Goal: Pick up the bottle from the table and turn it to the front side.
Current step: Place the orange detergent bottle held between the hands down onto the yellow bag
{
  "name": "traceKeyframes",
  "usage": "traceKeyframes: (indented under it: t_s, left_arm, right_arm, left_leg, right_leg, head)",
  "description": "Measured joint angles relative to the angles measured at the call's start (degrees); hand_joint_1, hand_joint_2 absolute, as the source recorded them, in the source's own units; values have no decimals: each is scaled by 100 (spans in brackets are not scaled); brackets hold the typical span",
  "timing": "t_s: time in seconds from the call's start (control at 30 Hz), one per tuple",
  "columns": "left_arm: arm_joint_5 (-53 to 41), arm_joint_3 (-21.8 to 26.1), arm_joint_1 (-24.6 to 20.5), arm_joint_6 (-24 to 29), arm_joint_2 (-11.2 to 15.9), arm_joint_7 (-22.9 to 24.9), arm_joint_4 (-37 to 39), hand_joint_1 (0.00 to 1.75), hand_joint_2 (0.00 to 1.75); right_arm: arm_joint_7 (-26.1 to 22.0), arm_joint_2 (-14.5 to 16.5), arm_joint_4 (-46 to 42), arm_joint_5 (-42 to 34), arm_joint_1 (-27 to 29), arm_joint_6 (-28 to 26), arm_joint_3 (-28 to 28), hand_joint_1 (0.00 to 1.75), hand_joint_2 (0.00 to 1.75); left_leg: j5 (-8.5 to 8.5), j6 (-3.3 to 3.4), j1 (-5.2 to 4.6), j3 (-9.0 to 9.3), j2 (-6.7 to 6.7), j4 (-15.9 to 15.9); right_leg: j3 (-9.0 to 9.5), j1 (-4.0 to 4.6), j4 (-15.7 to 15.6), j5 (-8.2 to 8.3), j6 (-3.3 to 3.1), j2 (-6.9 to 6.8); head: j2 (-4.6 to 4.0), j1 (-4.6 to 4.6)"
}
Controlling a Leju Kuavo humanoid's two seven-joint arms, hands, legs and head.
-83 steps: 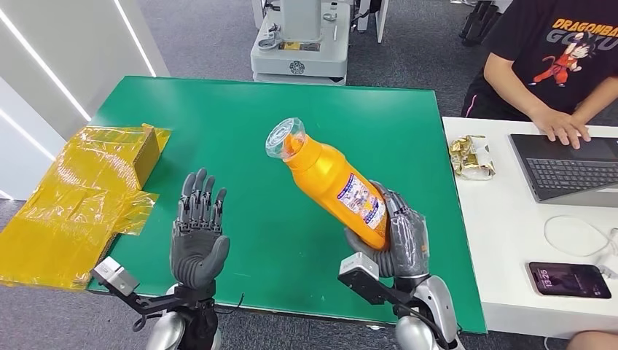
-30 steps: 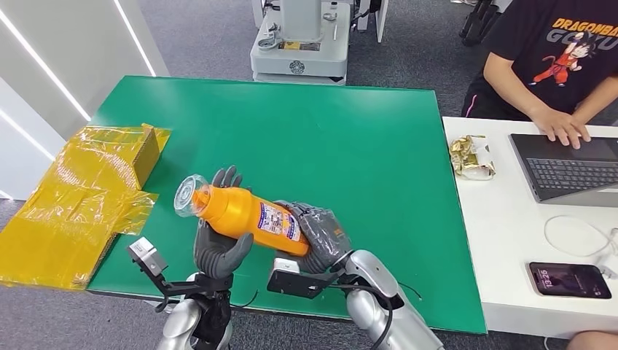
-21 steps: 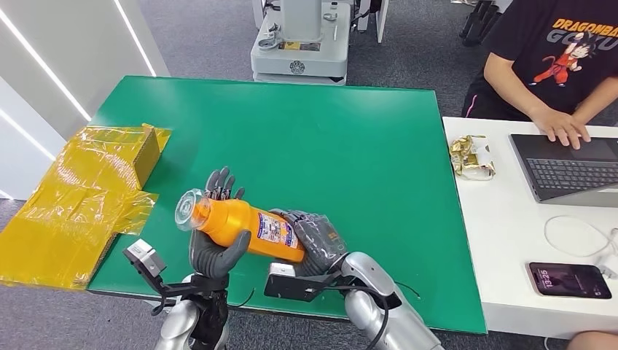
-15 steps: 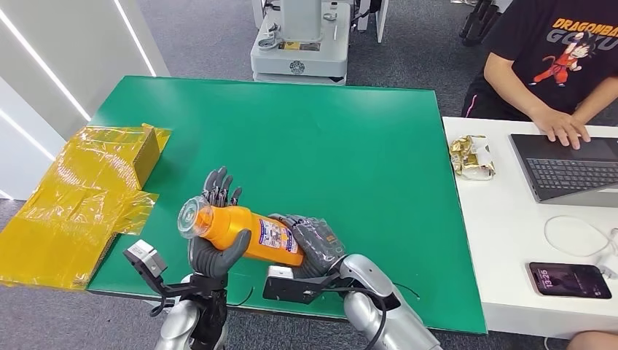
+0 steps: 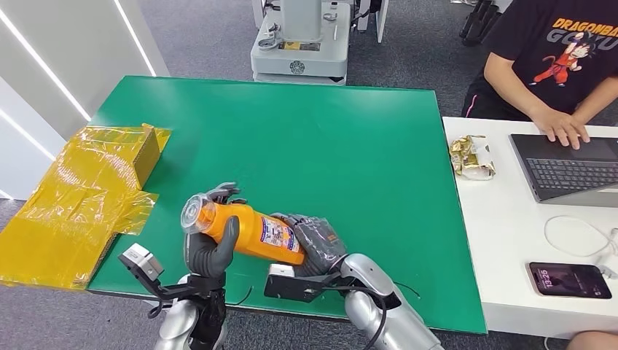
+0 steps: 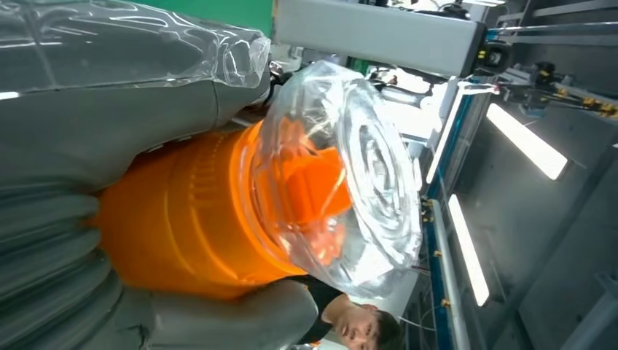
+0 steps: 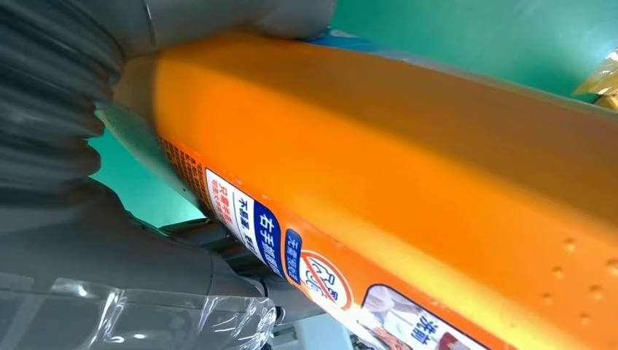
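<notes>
a: where is the bottle [image 5: 248, 232] now?

b: lying sideways above the table's [image 5: 350, 146] near edge, held at both ends. your right hand [image 5: 317, 244] grips the base; your left hand [image 5: 211, 244] has just closed round the neck, where half a second ago its fingers stood open.

a: meaning?

b: i judge the handover is under way; the label faces up.

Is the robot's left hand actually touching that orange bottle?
Touching. In the head view the left hand wraps the orange bottle near its cap; the left wrist view shows fingers pressed against it.
</notes>
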Motion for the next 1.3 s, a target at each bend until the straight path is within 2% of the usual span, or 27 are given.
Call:
traceKeyframes:
  t_s: [0.2, 0.23, 0.27, 0.33, 0.37, 0.4, 0.57, 0.9, 1.17, 1.3]
  left_arm:
    - [1, 22, -14, -15, 0, -6, -21, 175, 175]
    - [1, 23, -18, -19, 0, -6, -26, 175, 175]
    - [1, 23, -26, -24, 0, -6, -31, 175, 175]
    - [0, 23, -47, -35, -1, -6, -42, 175, 175]
    - [-2, 23, -60, -38, -1, -5, -45, 175, 175]
    - [-12, 23, -72, -33, -2, 1, -48, 175, 175]
    - [-180, 23, -88, 170, 5, 84, -46, 175, 175]
    - [-923, 46, -86, 898, 169, 30, -217, 175, 175]
    - [-1595, 206, -166, 1518, 616, -63, -648, 175, 175]
    - [-2460, 211, -371, 2061, 1033, 220, -752, 175, 175]
  right_arm:
    - [-16, -8, -36, -10, 32, -115, -6, 175, 175]
    - [-18, -11, -62, -22, 53, -159, -13, 167, 175]
    - [-19, -15, -92, -36, 78, -202, -23, 131, 175]
    - [-22, -19, -149, -63, 123, -276, -47, 44, 175]
    - [-34, -20, -176, -88, 146, -315, -59, 7, 175]
    - [-65, -20, -213, -130, 176, -373, -69, 0, 175]
    - [-411, 3, -652, -594, 399, -963, -114, 0, 175]
    - [-1061, 90, -1376, -1709, 636, -1700, -259, 0, 175]
    - [-1571, 82, -1744, -2550, 788, -2101, -220, 0, 175]
    - [-1847, 27, -2006, -3107, 849, -2365, -138, 0, 175]
  left_leg:
    - [0, 0, 0, 0, 0, 0]
    - [0, 0, 0, 0, 0, 0]
    - [0, 0, 0, 0, 0, 0]
    - [0, 0, 0, 0, 0, 0]
    - [0, 0, 0, 0, 0, 0]
    - [0, 0, 0, 0, 0, 0]
    - [0, 0, 0, 0, 0, 0]
    - [0, 0, 0, 0, 1, 0]
    - [0, 0, 1, 1, 1, -1]
    - [1, -1, 1, 3, 1, -1]
  right_leg:
    - [0, 0, 0, 0, 0, 0]
    - [0, 0, 0, 0, 0, 0]
    - [0, 0, 0, 0, 0, 0]
    - [0, 0, 0, 0, 0, 0]
    - [0, 0, 0, 0, 0, 0]
    - [0, 0, 0, 0, 0, 0]
    - [-1, 0, 0, 0, 0, 0]
    - [0, 0, 1, 0, 0, 0]
    - [-1, 1, 1, 0, 0, 0]
    - [-1, 1, 2, 0, 0, 1]
  head:
    - [0, -1]
    - [0, -1]
    - [0, 0]
    - [0, 0]
    - [0, 1]
    - [0, 1]
    - [0, 0]
    - [0, 1]
    - [0, 1]
    - [0, 1]
